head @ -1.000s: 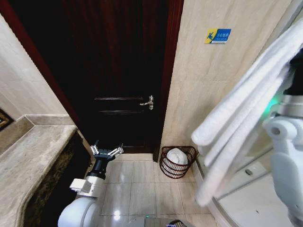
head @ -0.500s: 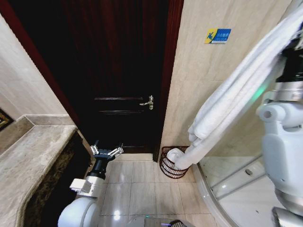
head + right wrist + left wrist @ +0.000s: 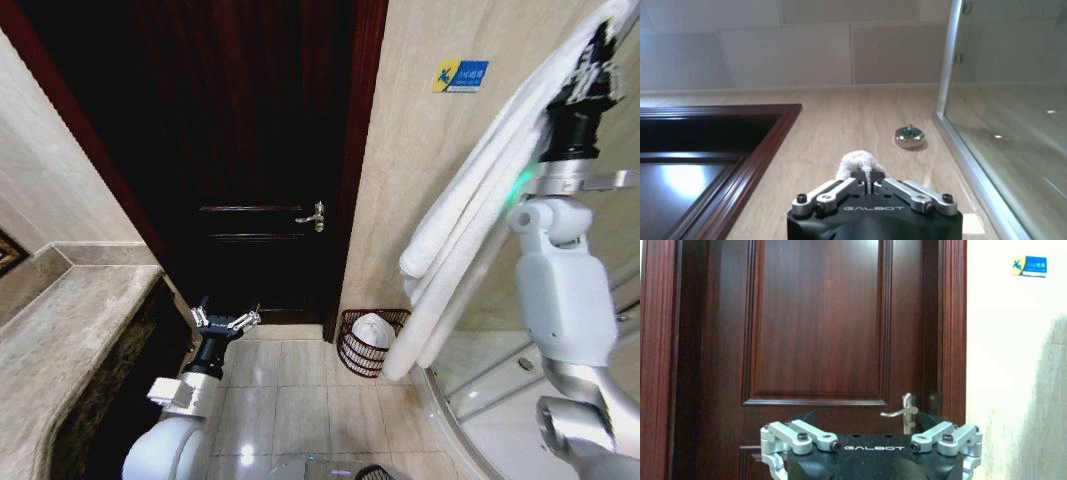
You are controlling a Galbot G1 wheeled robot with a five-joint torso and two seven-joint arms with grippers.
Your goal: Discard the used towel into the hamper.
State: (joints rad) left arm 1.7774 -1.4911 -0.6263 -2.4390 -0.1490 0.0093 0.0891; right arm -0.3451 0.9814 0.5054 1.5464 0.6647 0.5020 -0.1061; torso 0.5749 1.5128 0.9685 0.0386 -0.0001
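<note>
Dark panelled wooden door [image 3: 255,150] fills the centre of the head view, tiled beige wall [image 3: 420,180] to its right, stone-topped bench [image 3: 60,340] along the robot's left. Towel [image 3: 480,210]: long, white, thick terry, folded over itself into a drooping band, hanging from high at the robot's right down toward the floor; its lower end hangs just beside the hamper [image 3: 372,342], apparently not yet over the opening. Judged reason for the high hold: lifting the cloth clear of the floor so its tail can be swung above the rim. Right pincer [image 3: 597,62] is raised near the top corner, closed tight on the towel's upper end; right wrist view shows a tuft of pile pinched between the closed tips [image 3: 868,182]. Hamper sits on the floor tiles in the corner between door frame and wall, round, dark reddish-brown openwork, tapering down, with something white already inside. Left pincer [image 3: 226,320] is parked low before the door, fingers spread apart, holding nothing.
</note>
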